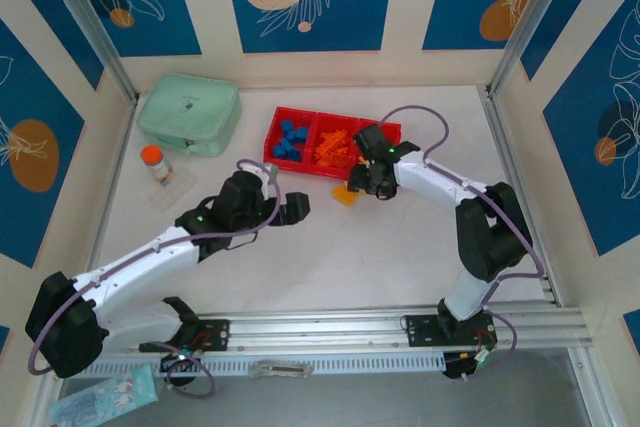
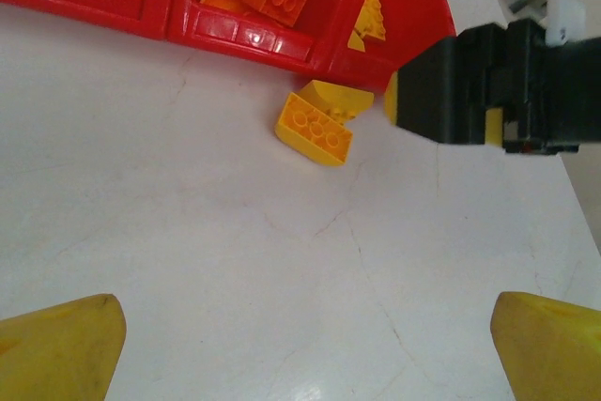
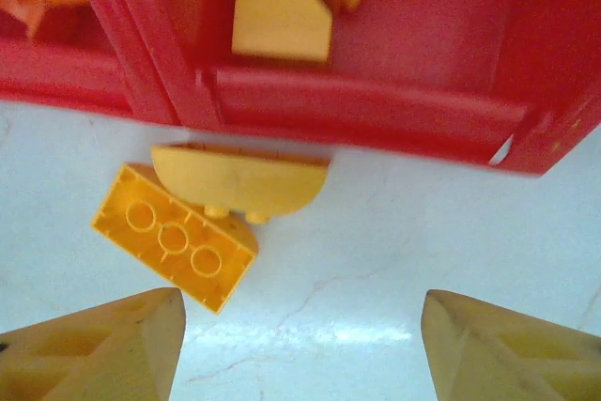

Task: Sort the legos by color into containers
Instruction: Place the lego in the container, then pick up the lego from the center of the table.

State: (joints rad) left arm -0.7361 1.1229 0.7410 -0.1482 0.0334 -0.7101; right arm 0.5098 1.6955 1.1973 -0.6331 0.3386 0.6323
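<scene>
At the near wall of the red tray [image 3: 376, 110], outside its right compartment, two loose pieces are lying on the table. One is a yellow block [image 3: 174, 237], its hollow underside facing my right wrist camera. The other is a yellow arch [image 3: 239, 178], touching the block's far edge and sitting just beside the wall. My right gripper [image 3: 300, 345] is hovering just on the near side of them, its fingers spread and nothing between them. My left gripper [image 2: 305, 345] is hanging further back over bare table, fingers [image 2: 56, 345] standing wide apart and holding nothing. Inside the tray, blue legos [image 1: 290, 139] are sitting in the left compartment, orange legos [image 1: 333, 150] in the middle one and yellow legos [image 2: 371, 16] in the right one (each colour is keeping to its own compartment). A mint-green box [image 1: 188, 113] and an orange-capped bottle [image 1: 153, 160] are sitting well left of the tray.
</scene>
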